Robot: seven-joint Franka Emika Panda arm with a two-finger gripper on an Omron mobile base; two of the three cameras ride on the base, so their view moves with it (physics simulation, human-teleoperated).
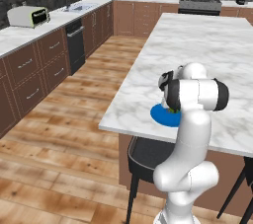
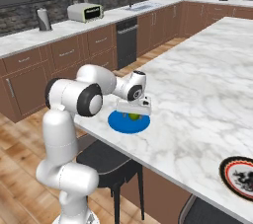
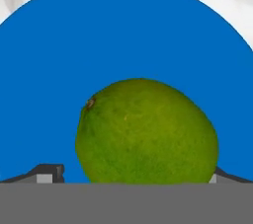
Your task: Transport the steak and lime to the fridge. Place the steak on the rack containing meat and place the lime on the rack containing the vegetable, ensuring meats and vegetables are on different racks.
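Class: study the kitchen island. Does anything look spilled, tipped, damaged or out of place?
Nothing stands out. The lime sits whole on the blue plate near the island's edge, the gripper poised over it. A patterned plate lies flat further along.

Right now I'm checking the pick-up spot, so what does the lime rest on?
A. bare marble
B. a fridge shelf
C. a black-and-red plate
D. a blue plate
D: the lime sits on the blue plate on the marble counter, with the gripper right above it.
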